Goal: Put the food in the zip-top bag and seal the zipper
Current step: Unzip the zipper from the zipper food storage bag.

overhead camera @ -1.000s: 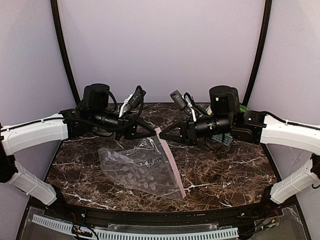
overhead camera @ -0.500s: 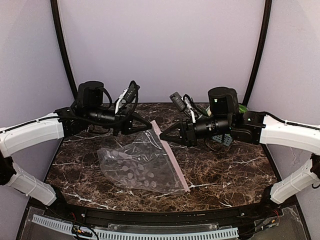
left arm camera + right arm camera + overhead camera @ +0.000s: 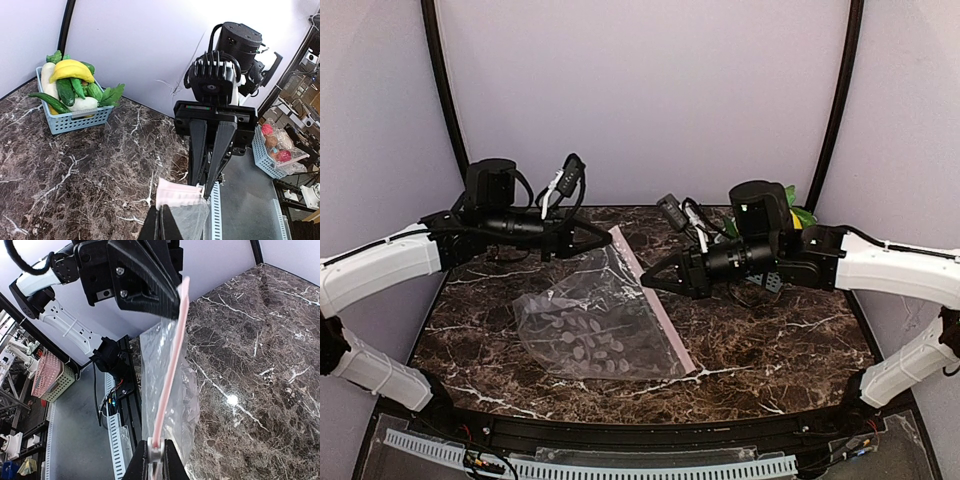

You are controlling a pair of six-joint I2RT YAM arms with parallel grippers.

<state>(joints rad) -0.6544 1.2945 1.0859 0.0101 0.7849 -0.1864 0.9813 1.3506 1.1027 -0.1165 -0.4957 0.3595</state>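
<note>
**Clerk:** Entry one, bag [image 3: 590,325]. Where is it recorded?

**Keeper:** Clear plastic, printed with pale ovals. Its lower part is laid on the table [image 3: 770,350], left of centre. Its mouth edge is lifted and held between the two arms.

**Clerk:** Entry two, zipper [image 3: 170,365]?

**Keeper:** A pale pink strip along the whole mouth edge. It is stretched at a slant, with the far end raised and the near end down at the table.

**Clerk:** Entry three, left pincer [image 3: 607,238]?

**Keeper:** Clenched on the far end of the zipper. In the right wrist view the strip's top is seen pinched between its black fingers.

**Clerk:** Entry four, right pincer [image 3: 646,283]?

**Keeper:** Clenched on the same zipper, a little way along from the left pincer. In its own view the two fingers are seen closed on the strip, with the bag hung beside it.

**Clerk:** Entry five, food [image 3: 75,87]?

**Keeper:** Stored in a blue-grey basket [image 3: 82,120] at the far right corner of the table, well apart from the bag. Listed are a yellow banana [image 3: 72,70] on top, dark green cucumbers, white pieces and leafy greens. From above, the basket is mostly hidden behind the right arm, and only a patch of green and yellow is shown.
</note>
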